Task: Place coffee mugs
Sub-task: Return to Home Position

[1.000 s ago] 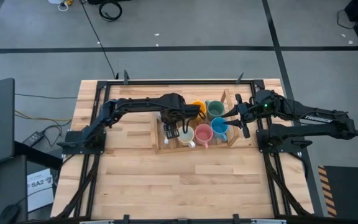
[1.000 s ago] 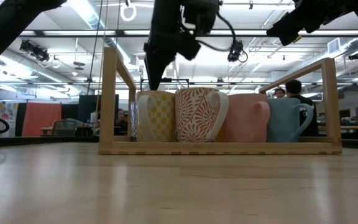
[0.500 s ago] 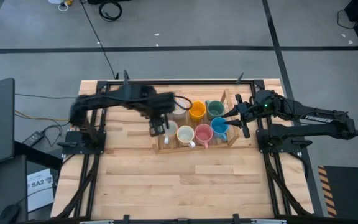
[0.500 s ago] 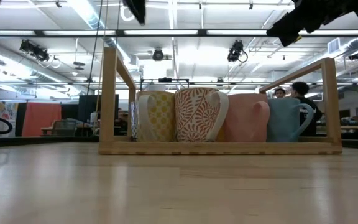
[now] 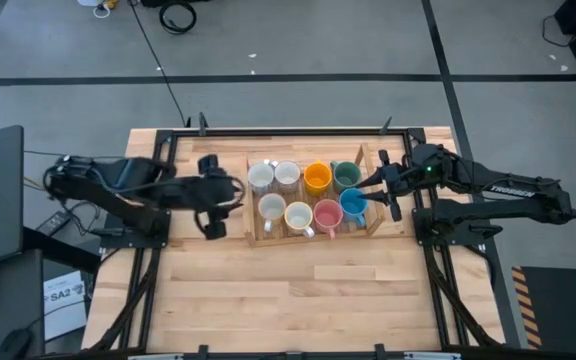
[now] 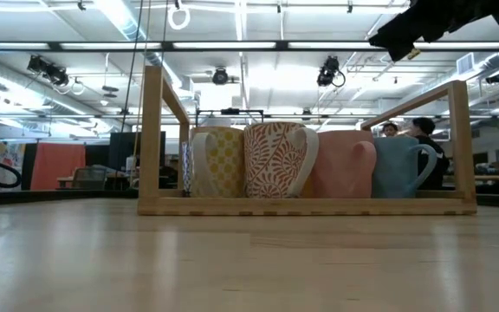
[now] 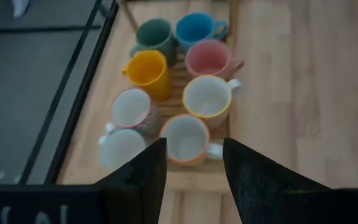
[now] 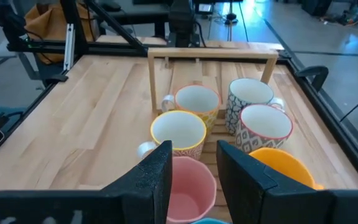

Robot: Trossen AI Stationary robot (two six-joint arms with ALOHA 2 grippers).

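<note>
Several coffee mugs stand upright in two rows in the slatted wooden tray [image 5: 252,236], among them orange [image 5: 316,178], dark green [image 5: 346,176], pink [image 5: 327,214], blue [image 5: 353,205] and cream [image 5: 299,215] ones. The left wrist view shows them too, such as the orange mug [image 7: 148,71]. My left gripper [image 5: 230,192] hangs open, left of the tray and above the table, slanting down toward the mugs. My right gripper [image 5: 372,188] waits open at the tray's right end, above the blue mug. Neither has anything between its fingers [image 7: 135,180] [image 8: 154,177].
The tray's tall wooden end frames [image 6: 152,130] rise above the mugs at both short ends. Bare tabletop [image 5: 298,290] lies between the tray and the near edge. People sit in the room behind the table [image 6: 418,130].
My left gripper has drawn back from above the tray's left end, rising and going toward the table's left edge. It has tipped from pointing steeply down to a shallower slant. The mugs have stayed in place. My right arm has kept still.
</note>
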